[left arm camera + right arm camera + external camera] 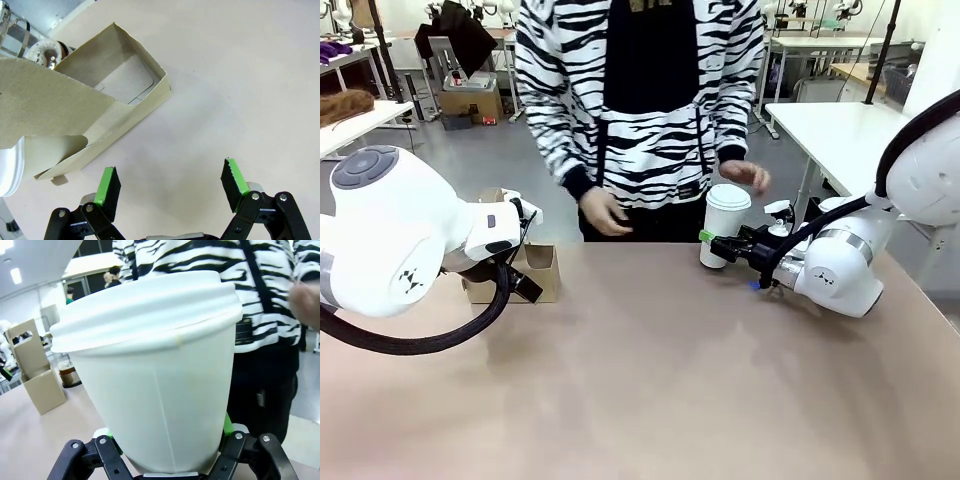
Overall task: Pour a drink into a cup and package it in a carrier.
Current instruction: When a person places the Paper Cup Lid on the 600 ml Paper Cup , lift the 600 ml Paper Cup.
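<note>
Currently: left gripper, jaws apart (empty), beside carrier. Right gripper, well apart from carrier, clamps lidded cup.

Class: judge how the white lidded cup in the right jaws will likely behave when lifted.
The cup looks like thin paper, so probably crushable under a hard squeeze. It tapers to a narrow base, so likely tippy. Its lid is on, which should limit spills.

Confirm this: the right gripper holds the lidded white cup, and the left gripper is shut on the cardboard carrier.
No: the left gripper is open, fingers apart over bare table just short of the carrier, as the left wrist view shows. The right gripper does hold the lidded white cup.
</note>
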